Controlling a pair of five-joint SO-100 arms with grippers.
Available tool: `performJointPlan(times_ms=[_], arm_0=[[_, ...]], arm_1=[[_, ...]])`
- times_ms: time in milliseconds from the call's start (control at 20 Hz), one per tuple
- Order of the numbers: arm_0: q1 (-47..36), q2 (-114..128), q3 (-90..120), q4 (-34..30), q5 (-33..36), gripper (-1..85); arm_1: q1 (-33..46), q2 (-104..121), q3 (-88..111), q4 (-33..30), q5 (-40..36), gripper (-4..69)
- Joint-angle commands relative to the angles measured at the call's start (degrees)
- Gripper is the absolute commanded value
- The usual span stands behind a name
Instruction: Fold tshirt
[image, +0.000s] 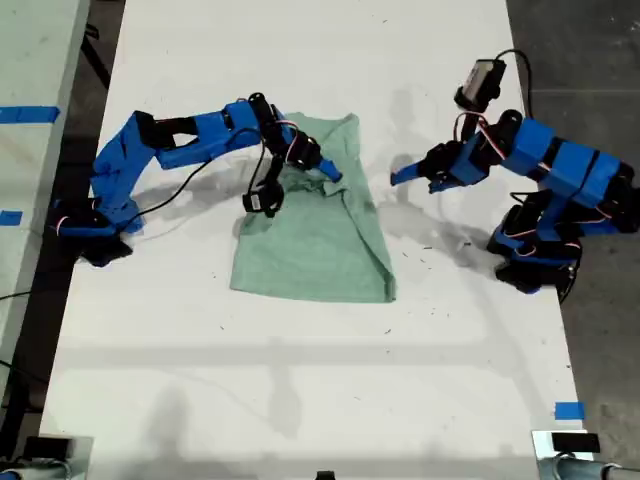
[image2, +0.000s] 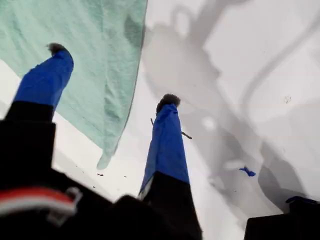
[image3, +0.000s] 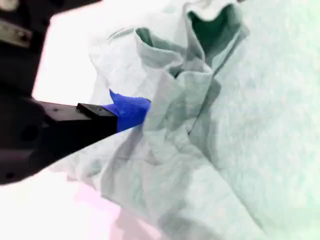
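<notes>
My second gripper (image: 325, 170) is pinched on a bunched fold of the tshirt (image: 315, 235), which lies mid-table, long axis running toward the camera. My first gripper (image: 400, 176) hangs with its jaws apart, empty, just off the shirt's edge on the exterior view's right.

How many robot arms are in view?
2: one arm at the exterior view's left, reaching onto the tshirt; the other arm at its right, off the cloth.
</notes>
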Motion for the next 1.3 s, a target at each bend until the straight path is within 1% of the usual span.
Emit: performJointPlan(times_ms=[0,150,200,250,350,550,750,850,1000,1150,1250], arm_0=[[-3.3,14.3,-1.9,10.0,-0.1,31.8],[-5.0,27.2,2.1,22.1,-1.5,29.6],[-5.3,31.0,5.1,25.0,-2.9,29.7],[-4.9,35.4,9.8,26.5,-4.0,30.0],[-2.7,44.8,22.9,25.2,-8.1,28.8],[4.7,60.4,48.8,17.0,-17.7,27.2],[13.0,67.6,62.8,12.1,-27.0,25.6],[16.3,67.0,65.0,11.1,-30.8,25.5],[18.4,64.4,64.4,8.2,-31.6,24.4],[18.5,60.6,61.4,7.8,-31.3,24.2],[18.5,58.3,59.4,7.9,-31.1,24.4]], arm_1=[[-1.0,2.2,-0.3,-1.6,0.7,31.6],[-2.7,2.2,-0.5,-1.5,1.2,31.6],[-3.5,2.2,-0.8,-1.4,1.2,31.8],[-4.3,2.2,-1.2,-1.1,1.2,32.0],[-6.2,2.2,-2.2,-0.2,1.3,31.8],[-11.9,1.6,-3.0,1.5,3.0,31.4],[-19.7,-1.5,-2.8,1.8,7.3,31.7],[-23.4,-4.6,-2.4,-0.4,9.7,31.8],[-27.3,-12.6,-2.7,-4.7,12.0,31.7],[-29.4,-20.2,-2.5,-9.1,13.4,31.8],[-30.1,-23.6,-0.8,-14.0,14.1,31.0]])
